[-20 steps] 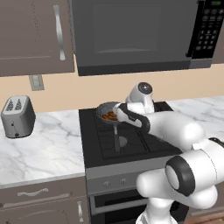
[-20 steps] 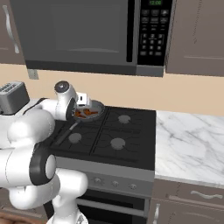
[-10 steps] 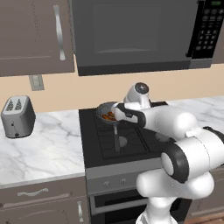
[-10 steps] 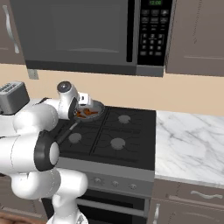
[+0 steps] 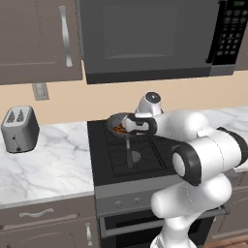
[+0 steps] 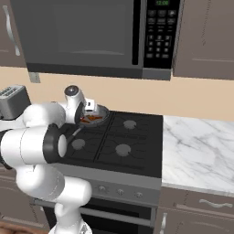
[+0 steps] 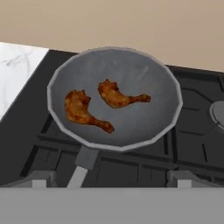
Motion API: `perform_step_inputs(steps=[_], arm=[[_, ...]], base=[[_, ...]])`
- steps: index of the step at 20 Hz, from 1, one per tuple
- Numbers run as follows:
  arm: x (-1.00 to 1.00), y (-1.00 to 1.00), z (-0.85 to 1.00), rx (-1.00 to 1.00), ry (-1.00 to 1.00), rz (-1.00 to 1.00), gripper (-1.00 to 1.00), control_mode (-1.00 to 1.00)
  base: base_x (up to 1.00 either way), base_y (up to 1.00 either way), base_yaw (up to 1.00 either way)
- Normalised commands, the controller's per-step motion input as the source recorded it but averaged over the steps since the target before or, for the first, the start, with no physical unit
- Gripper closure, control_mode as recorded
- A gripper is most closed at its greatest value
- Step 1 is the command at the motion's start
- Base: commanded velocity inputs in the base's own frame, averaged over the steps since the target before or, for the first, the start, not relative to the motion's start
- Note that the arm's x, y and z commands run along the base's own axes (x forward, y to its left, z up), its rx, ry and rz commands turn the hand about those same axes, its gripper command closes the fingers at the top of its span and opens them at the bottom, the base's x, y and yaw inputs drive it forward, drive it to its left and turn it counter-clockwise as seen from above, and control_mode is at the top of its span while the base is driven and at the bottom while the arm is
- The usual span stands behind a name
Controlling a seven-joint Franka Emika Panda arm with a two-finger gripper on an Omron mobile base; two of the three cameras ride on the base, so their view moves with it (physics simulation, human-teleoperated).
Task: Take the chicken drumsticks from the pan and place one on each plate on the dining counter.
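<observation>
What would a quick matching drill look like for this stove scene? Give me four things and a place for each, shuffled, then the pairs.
Things:
1. chicken drumsticks
2. pan
3. toaster
4. microwave

Places:
A. on the marble worktop left of the stove
B. mounted above the stove
C. lying apart inside the pan
D. on the stove's back left burner, handle toward the front

Pairs: 1-C, 2-D, 3-A, 4-B
</observation>
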Motion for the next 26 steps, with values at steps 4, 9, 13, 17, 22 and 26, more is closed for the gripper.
perform_step_inputs(steps=[4, 9, 13, 17, 22, 26], arm=[[0.33, 0.0, -0.12, 0.0, 0.07, 0.01, -1.0, -1.0], [0.32, 0.0, -0.11, 0.0, 0.12, 0.02, -1.0, -1.0], [0.22, 0.0, -0.21, 0.0, 0.13, 0.05, -1.0, -1.0], [0.22, 0.0, -0.19, 0.0, 0.01, 0.06, -1.0, -1.0], [0.23, 0.0, -0.2, -0.02, 0.0, 0.07, -1.0, -1.0], [0.24, 0.02, -0.23, -0.06, 0.0, 0.06, -1.0, -1.0]], base=[[0.0, 0.0, 0.0], [0.0, 0.0, 0.0], [0.0, 0.0, 0.0], [0.0, 0.0, 0.0], [0.0, 0.0, 0.0], [0.0, 0.0, 0.0]])
